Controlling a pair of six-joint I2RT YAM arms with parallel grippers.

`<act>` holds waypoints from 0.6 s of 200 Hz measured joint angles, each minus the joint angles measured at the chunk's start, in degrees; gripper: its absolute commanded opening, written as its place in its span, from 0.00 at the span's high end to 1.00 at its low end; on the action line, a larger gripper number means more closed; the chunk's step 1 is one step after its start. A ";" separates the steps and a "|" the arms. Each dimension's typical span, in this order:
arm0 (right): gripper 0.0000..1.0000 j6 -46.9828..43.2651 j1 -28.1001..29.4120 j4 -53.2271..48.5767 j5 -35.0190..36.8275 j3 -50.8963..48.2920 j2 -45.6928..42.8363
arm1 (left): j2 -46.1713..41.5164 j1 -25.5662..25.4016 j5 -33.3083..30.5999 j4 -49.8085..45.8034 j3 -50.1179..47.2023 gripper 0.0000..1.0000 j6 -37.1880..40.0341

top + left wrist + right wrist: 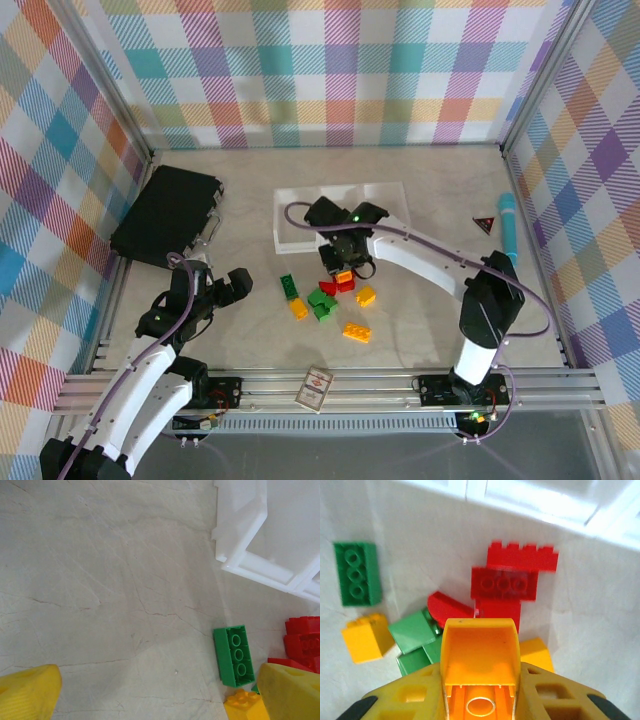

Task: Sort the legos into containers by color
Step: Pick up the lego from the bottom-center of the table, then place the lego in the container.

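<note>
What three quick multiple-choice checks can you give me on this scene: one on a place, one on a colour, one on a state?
1. In the top view, where does the black box lie relative to the containers?
A. left of them
B. right of them
C. inside one

2. What colour is the brick between the right fingers?
A. red
B. green
C. orange

3. How do the left fingers stand?
A. shut on a green brick
B. wide open, nothing between them
C. shut on the card

Answers:
1 A: the box sits by the left wall and the white trays sit mid-table.
2 C: the right wrist view shows an orange piece clamped between the yellow fingers.
3 B: the left wrist view shows bare table between the two tips.
</note>
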 measured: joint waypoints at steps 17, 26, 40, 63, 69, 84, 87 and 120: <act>0.72 -2.47 -3.23 0.00 -0.17 4.26 1.31 | 0.00 0.00 0.02 0.00 0.00 0.00 0.00; 0.72 -3.63 -5.01 0.09 -0.17 6.93 2.71 | 0.00 0.00 0.11 0.00 0.00 0.00 -0.02; 0.72 -5.73 -7.72 0.63 -0.28 11.17 5.81 | 0.00 0.00 0.46 -0.02 0.00 0.00 -0.02; 0.73 -8.87 -11.30 1.49 -1.07 17.31 11.61 | 0.00 0.00 1.07 -0.02 0.00 0.00 -0.22; 0.73 -9.53 -12.11 1.68 -1.33 18.91 13.16 | -0.04 0.00 1.14 -0.02 0.00 0.00 -0.24; 0.73 -11.08 -13.64 1.90 -1.90 22.47 16.94 | -0.24 0.00 1.42 -0.07 0.00 0.00 -0.37; 0.73 -11.37 -13.84 1.92 -1.97 23.12 17.55 | -0.26 0.00 1.44 -0.07 0.00 0.00 -0.39; 0.73 -13.73 -15.45 3.13 -3.82 28.00 23.69 | -0.33 0.00 1.44 -0.22 0.00 0.00 -0.44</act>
